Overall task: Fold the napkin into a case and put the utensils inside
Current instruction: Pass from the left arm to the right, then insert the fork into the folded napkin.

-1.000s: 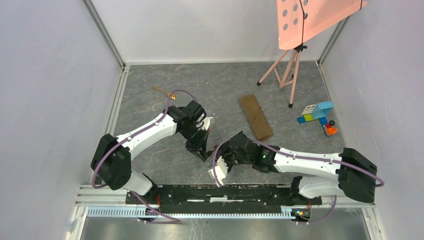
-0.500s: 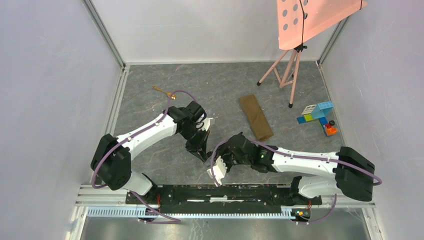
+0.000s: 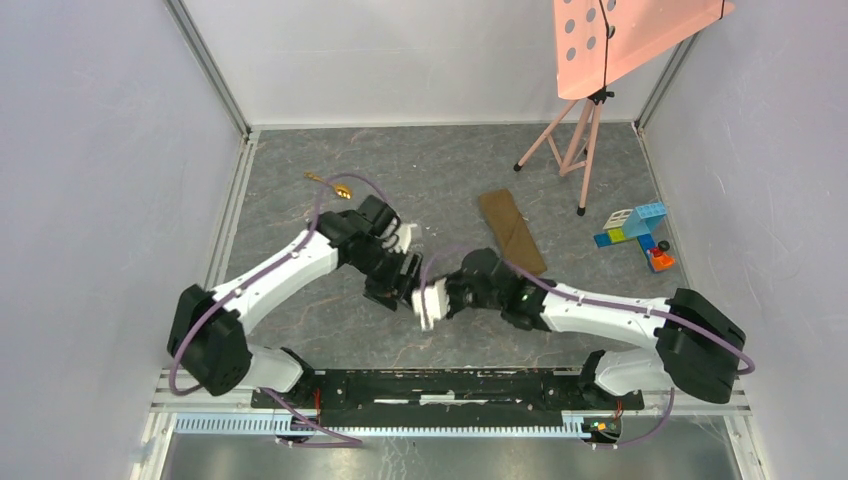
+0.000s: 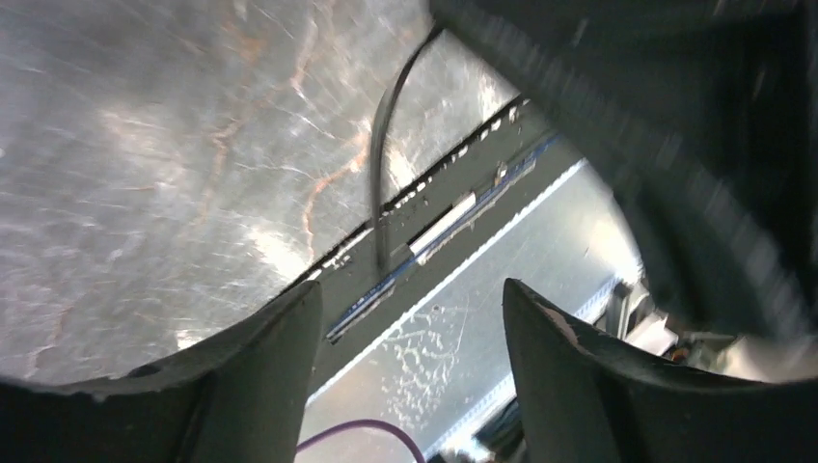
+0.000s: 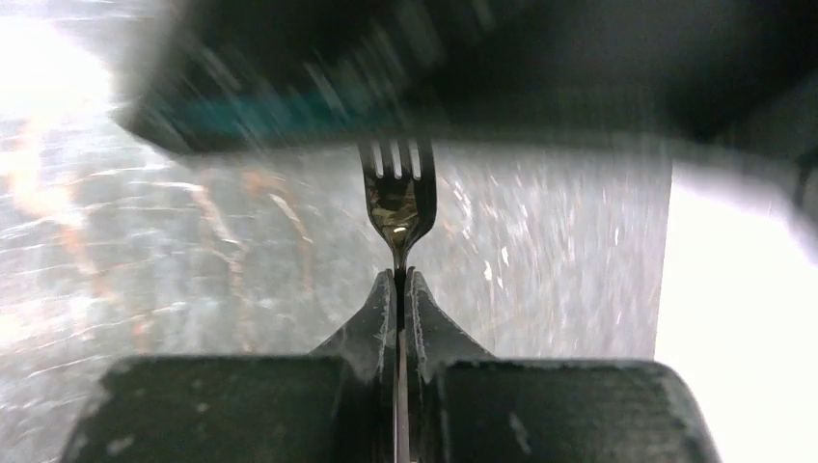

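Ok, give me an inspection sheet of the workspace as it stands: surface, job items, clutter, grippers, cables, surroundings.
Surface: grey marbled table.
Job's things: brown case folded, lying flat right of centre; gold spoon far left, outside it; fork held, not in the case.
Clutter: toy blocks near the right wall.
Grippers: left gripper open, nothing between its fingers; right gripper shut on the fork.
Cables: purple cables along both arms.
Surroundings: pink stand at the back; white walls.
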Action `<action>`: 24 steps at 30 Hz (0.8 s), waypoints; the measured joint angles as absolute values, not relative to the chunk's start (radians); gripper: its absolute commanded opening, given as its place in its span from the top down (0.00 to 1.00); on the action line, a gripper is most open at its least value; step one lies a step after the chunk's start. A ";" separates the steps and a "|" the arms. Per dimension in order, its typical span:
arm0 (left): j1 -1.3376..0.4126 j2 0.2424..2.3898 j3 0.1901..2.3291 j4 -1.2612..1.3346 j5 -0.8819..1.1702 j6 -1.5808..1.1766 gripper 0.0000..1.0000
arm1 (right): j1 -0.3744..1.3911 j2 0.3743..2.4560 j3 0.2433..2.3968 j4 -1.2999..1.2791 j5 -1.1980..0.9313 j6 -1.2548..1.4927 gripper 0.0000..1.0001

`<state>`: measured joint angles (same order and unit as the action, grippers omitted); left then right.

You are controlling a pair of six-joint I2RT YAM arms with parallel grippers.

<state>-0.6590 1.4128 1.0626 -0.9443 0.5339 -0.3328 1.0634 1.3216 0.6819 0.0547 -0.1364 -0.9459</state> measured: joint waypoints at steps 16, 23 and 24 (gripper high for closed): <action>-0.435 1.086 0.736 -0.548 0.586 -0.601 0.08 | 0.538 1.563 0.968 0.295 0.044 -0.214 1.00; -0.550 1.007 0.612 -0.463 0.580 -0.728 0.07 | 0.429 1.740 1.144 0.252 0.005 -0.115 1.00; -0.555 0.999 0.610 -0.457 0.579 -0.735 0.07 | 0.424 1.761 1.159 0.247 -0.003 -0.105 1.00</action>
<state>-0.5552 0.9989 0.6098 -0.4572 0.5785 -0.7353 0.4240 1.7615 1.1591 0.2474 -0.0029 -0.1055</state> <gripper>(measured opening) 0.924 0.015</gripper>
